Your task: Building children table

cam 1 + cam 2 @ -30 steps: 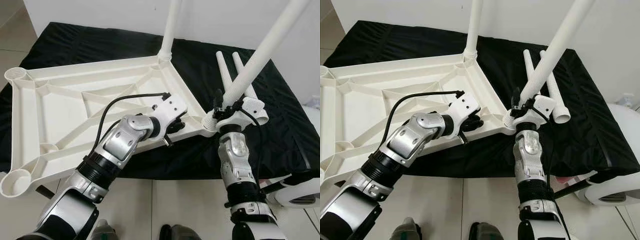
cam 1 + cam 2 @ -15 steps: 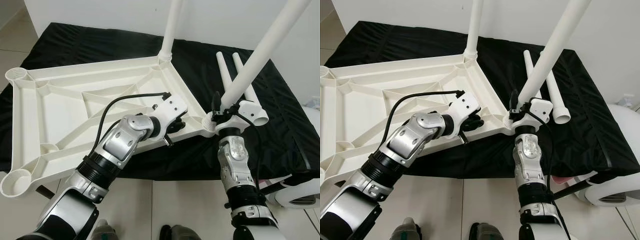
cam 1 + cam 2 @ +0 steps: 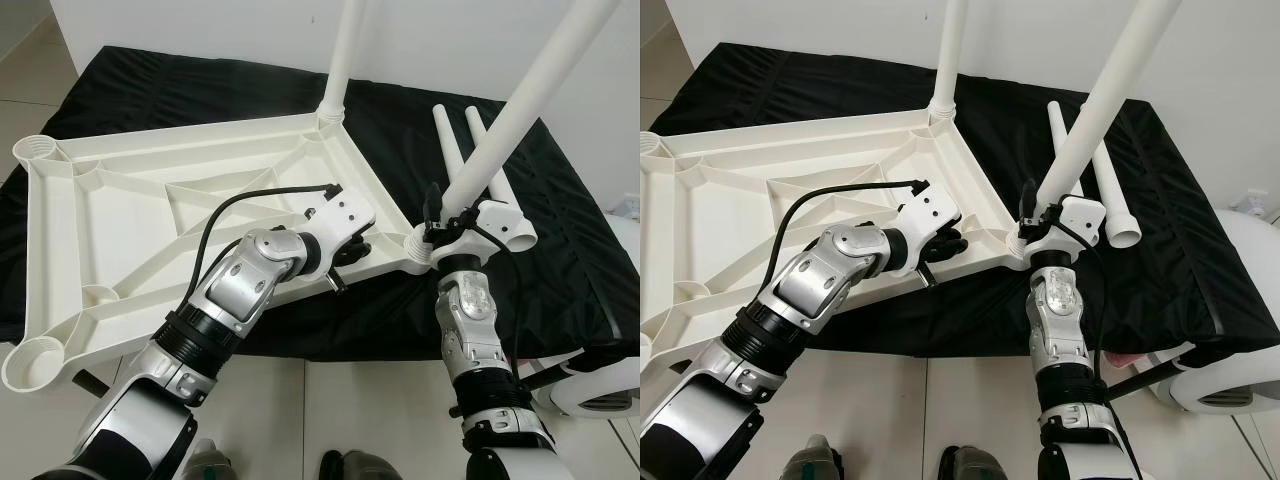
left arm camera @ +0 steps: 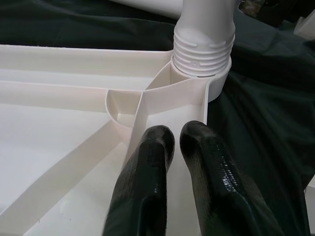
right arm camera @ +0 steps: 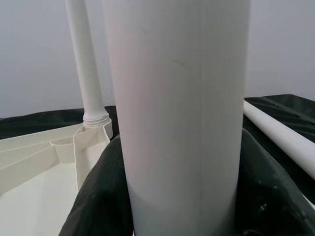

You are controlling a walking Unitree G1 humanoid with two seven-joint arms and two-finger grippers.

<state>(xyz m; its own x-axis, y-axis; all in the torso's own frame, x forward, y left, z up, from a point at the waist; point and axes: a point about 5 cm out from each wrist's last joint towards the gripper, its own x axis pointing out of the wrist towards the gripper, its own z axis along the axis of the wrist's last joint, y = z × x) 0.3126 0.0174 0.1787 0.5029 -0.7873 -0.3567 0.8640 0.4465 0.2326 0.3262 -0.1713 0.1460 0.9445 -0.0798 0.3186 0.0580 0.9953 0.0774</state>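
The white moulded-plastic children's tabletop (image 3: 150,215) lies upside down on a desk covered with a wrinkled black cloth (image 3: 560,250), its underside showing a smooth rectangular frame braced by thin raised ribs that run diagonally to round sockets at the corners. The left hand (image 4: 170,142) rests inside this frame, its two glossy, rounded black fingers (image 4: 147,162) drawn narrowly together with nothing between them, their tips over the channel between a rib and the outer wall; just ahead of those tips sits the corner socket (image 3: 418,247), where the ridged, threaded collar of a smooth white tubular plastic leg (image 3: 520,110) is seated. The right hand (image 3: 450,215) is closed around that same leg just above the collar, and the long cylinder slants up and away from it. Beyond the left hand, at the far corner of the frame, a second white cylindrical leg (image 3: 343,55) stands upright in its socket. Past the right hand, two more loose white tapered legs (image 3: 470,150) lie side by side on the black cloth, their open flared ends toward the robot. The two sockets well to the left of the left hand, on the far side of the frame, are open rings; the nearest one overhangs the desk edge above a pale tiled floor (image 3: 330,410).
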